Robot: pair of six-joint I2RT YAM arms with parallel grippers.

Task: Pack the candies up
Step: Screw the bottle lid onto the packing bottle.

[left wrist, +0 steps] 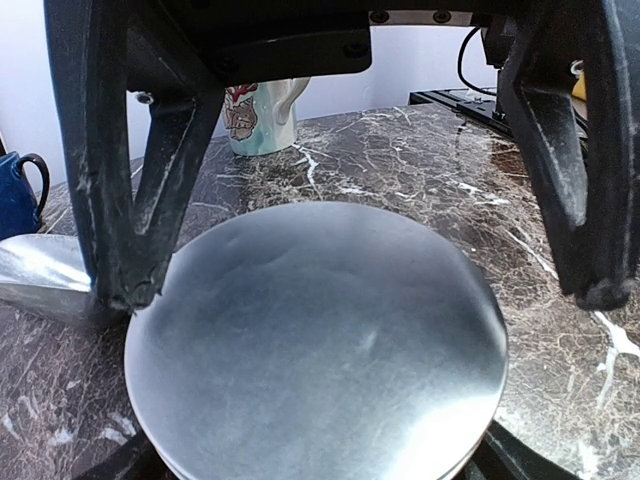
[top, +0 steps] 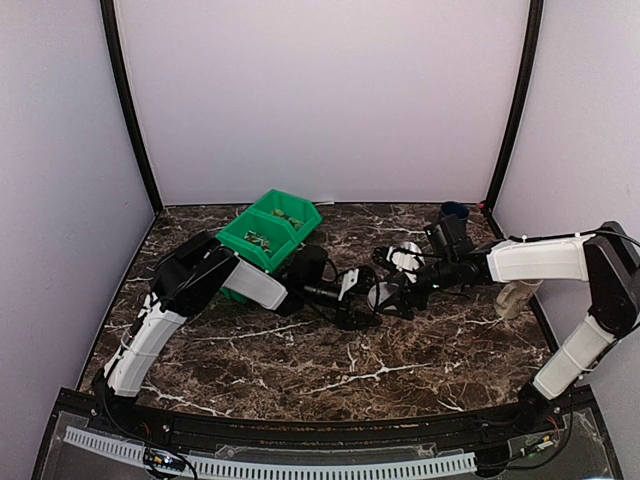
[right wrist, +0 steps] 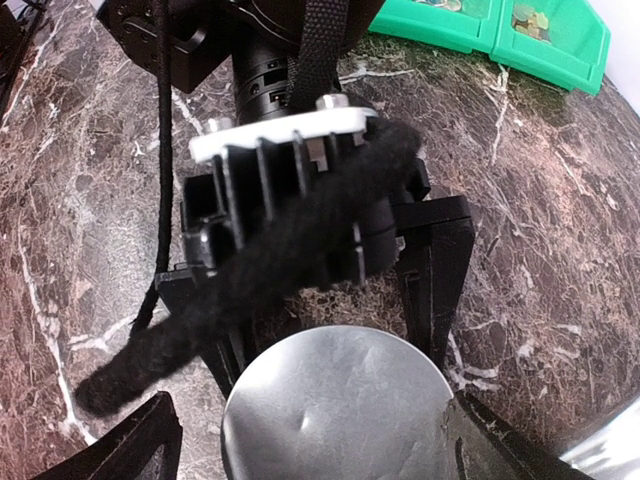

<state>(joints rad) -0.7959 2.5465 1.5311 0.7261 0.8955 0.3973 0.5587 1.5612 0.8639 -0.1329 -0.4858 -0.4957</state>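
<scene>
A flat round silvery lid lies between both grippers at the table's middle; it also shows in the right wrist view. What is under it is hidden. My left gripper is open, its fingers straddling the lid's near edge. My right gripper is open, one finger touching the lid's rim, the other a little apart. In the top view the left gripper and right gripper meet tip to tip. Small yellowish candies lie in the green bin.
A blue mug stands at the back right and also shows in the left wrist view. A pale printed mug stands by the right arm. A crinkled silvery thing lies beside the lid.
</scene>
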